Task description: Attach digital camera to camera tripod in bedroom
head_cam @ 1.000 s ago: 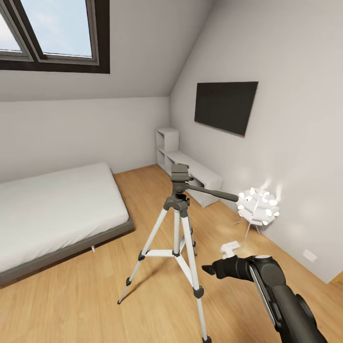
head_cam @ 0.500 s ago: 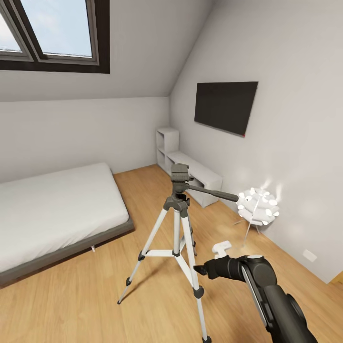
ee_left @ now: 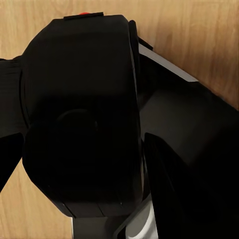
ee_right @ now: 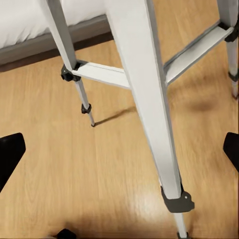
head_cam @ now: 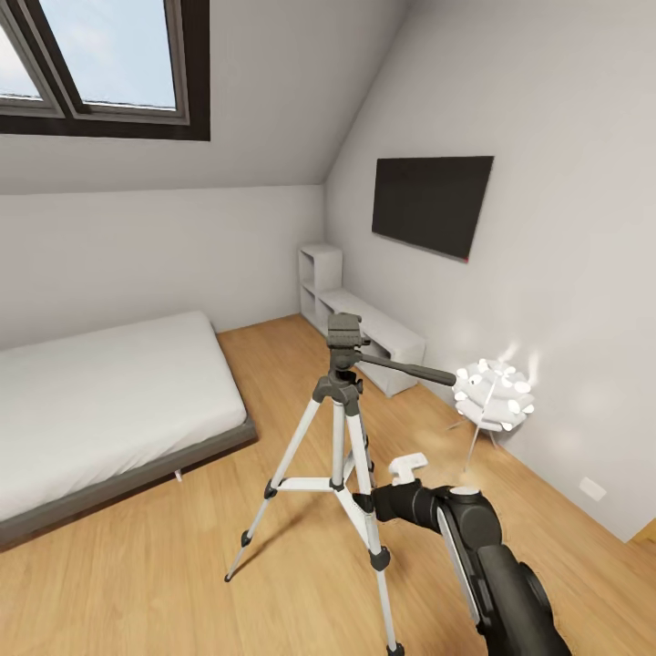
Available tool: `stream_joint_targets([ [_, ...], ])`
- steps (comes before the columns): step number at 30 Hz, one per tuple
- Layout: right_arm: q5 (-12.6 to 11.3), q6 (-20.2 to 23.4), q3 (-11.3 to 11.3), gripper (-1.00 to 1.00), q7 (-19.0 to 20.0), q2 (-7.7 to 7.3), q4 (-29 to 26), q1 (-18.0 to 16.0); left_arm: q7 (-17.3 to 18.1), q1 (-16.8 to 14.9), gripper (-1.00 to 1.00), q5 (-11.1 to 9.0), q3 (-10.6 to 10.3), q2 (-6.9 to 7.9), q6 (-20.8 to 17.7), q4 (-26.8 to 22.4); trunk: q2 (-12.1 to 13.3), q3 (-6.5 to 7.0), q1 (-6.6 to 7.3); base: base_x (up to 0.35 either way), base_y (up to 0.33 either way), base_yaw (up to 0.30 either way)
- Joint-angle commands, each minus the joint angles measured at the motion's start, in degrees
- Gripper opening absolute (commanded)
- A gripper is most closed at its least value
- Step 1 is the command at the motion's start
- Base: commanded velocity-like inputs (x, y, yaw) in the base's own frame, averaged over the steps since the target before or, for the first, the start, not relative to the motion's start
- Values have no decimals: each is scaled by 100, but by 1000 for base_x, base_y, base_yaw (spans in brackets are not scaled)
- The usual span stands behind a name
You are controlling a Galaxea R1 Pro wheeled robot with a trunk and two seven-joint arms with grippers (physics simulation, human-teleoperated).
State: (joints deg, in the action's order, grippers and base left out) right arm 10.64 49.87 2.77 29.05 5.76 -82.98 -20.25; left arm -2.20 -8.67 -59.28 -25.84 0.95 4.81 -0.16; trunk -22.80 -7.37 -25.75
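Light wood floor (head_cam: 164, 583), white walls. Your right end effector (head_cam: 372, 502), fingers spread, sits at camera tripod (head_cam: 344, 428) leg; bed (head_cam: 100, 401) beyond. Left end effector (ee_left: 144, 164) pinches digital camera (ee_left: 79, 109).

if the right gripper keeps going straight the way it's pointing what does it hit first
Most likely the camera tripod: its near silver-white leg runs between the open fingertips of the right gripper in the right wrist view. Depth is hard to judge; beyond the leg lies the wood floor.

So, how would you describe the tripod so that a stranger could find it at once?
On the light wood floor, between the low bed and the wall with the black TV, stands the camera tripod. Its three silver-white legs and long dark pan handle set it apart from the spiky white lamp.
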Motion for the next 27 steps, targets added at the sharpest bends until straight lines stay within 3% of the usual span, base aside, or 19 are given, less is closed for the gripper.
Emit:
stream_joint_targets([
  [1,55,-35,-1,100,-23,16,2,-5,-17,-3,-100,-18,-47,0,11,-1,-12,-12,-3,0,0,0],
  [6,42,-243,9,100,-226,98,40,-5,-17,-3,-100,-33,-45,7,11,-1,-12,-12,-3,0,0,0],
  [7,49,-311,10,100,-295,248,58,-5,-17,-3,-100,-37,-44,9,11,-1,-12,-12,-3,0,0,0],
  [8,49,-318,9,100,-309,273,61,-5,-17,-3,-100,-38,-44,9,11,-1,-12,-12,-3,0,0,0],
  [16,43,-404,12,100,-566,387,73,-109,-17,-3,-100,-40,-45,10,11,-1,-12,-12,-3,0,0,0],
  [25,38,-425,11,100,-742,423,1010,-966,-17,-3,-100,-31,-53,10,11,-1,-12,-12,-3,0,0,0],
  [27,41,-441,9,100,-800,423,1073,-1004,-17,-3,-100,-31,-53,10,11,-1,-12,-12,-3,0,0,0],
])
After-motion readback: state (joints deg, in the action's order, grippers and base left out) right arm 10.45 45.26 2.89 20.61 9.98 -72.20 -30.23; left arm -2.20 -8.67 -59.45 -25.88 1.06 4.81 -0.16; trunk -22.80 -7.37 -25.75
